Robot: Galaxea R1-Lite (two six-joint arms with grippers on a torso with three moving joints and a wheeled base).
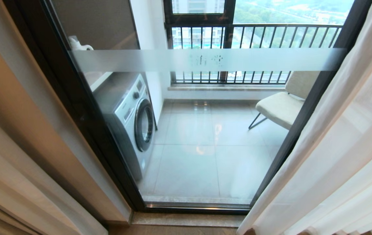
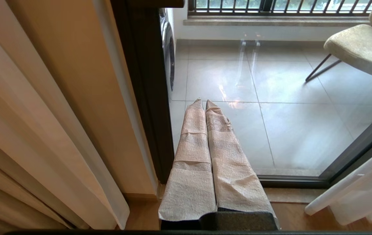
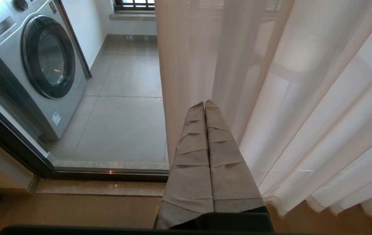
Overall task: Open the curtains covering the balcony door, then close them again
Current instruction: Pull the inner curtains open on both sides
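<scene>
Nearest of all are the two grippers, each seen only from its own wrist camera and neither showing in the head view. Left gripper [image 2: 205,101]: its cloth-wrapped fingers [image 2: 190,156] are pressed together with nothing between them, pointing at the glass near the door's left frame. Right gripper [image 3: 204,102] is likewise closed and empty, its tip just in front of the white sheer.

Down at floor level a wooden floor [image 3: 84,212] meets a stone sill [image 1: 186,219]. The curtains [image 1: 332,156] hang drawn aside: white sheers bunched at the right edge of the opening, and thicker beige folds [image 2: 26,137] gathered along the left wall. Between them the balcony door [image 1: 205,60], glass with a frosted band, stands uncovered and looks shut.

Beyond the glass sit a washing machine [image 1: 130,117] at left, a padded chair [image 1: 280,106] at right, tiled floor, then the black railing [image 1: 254,36].

By my reading the opening half looks done, or nearly so, and closing comes next. That calls for the right gripper to part its fingers, take the sheer's leading edge just ahead of it, and carry it across toward the left frame.
</scene>
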